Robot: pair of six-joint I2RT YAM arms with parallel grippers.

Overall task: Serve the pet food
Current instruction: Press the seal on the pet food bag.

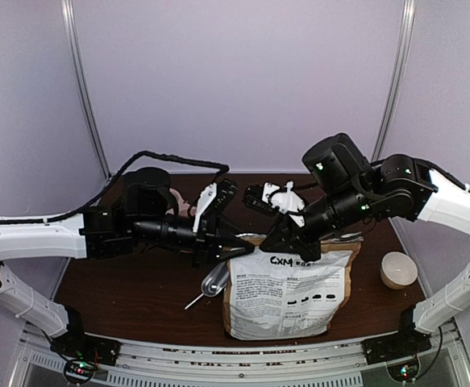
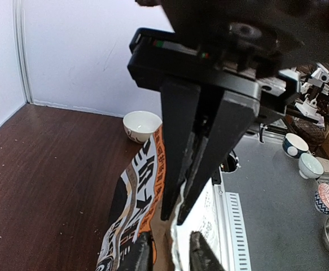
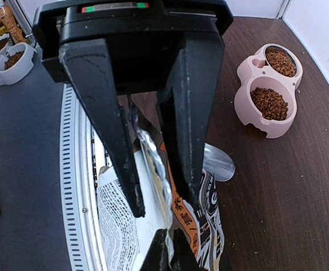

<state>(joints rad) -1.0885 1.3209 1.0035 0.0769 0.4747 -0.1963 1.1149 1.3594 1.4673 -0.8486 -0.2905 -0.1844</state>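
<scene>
Top external view, L to R: pink feeder (image 3: 272, 125) sits at the far-L part of the table (image 1: 138, 294), mostly hidden in this view. R wrist cam shows it clearly, w/ pet food (image 3: 270, 101) in both basins: brown pellets, well apart from the bag (image 1: 287, 294).

L gripper (image 2: 175, 217) reaches in from the L at the bag's top rim. Its fingers are pressed nearly together w/ the rim's white edge btwn the tips, so it's a pinch on the bag w/ only a sliver of gap.

Metal scoop (image 1: 212, 282) lies on the table just L of the bag. Its bowl is near the bag's upper L corner and the thin handle points near-L.

Bag sits at ctr by the near edge, printed white face toward the top cam, top end on the far side. Foil lining shows at the mouth in R wrist cam; what's inside can't be seen.

R gripper (image 3: 163, 208) comes from the R at the same rim, fingers clearly apart. The foil edge runs btwn them w/ neither finger pressing on it, so it holds nothing.

Small white cup (image 1: 398, 270) stands at the R side of the table, well apart from the bag.
</scene>
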